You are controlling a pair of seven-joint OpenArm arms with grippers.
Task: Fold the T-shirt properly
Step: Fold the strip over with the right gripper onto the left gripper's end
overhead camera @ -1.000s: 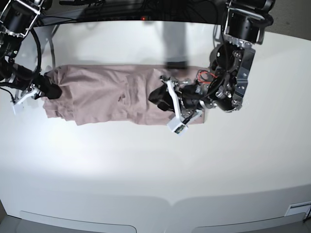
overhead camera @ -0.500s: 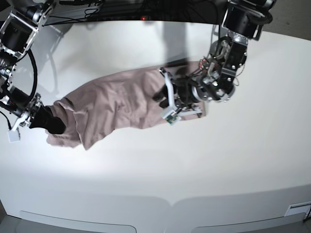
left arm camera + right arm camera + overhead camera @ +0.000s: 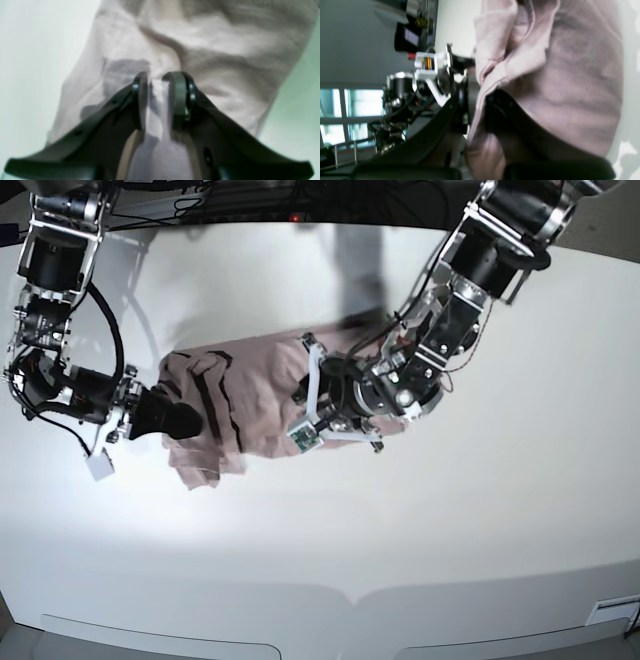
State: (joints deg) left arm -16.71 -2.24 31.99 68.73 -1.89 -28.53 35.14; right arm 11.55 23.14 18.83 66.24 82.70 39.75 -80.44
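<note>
The dusty pink T-shirt lies bunched in a crumpled band across the middle of the white table. My right gripper, at the left of the base view, is shut on the shirt's left end. The right wrist view shows a folded edge of the T-shirt pinched in the right gripper. My left gripper reaches in from the right and is part open at the cloth near its middle. In the left wrist view the left gripper has a ridge of the T-shirt between its part-open dark fingers.
Dark equipment and cables run along the table's back edge. The left arm's body leans over the shirt's right part. In the right wrist view the other arm's wrist stands just behind the cloth.
My right gripper has carried the shirt's left end rightward toward the middle, bunching the cloth. The left gripper has closed partway over the cloth and shifted left and a little lower.
</note>
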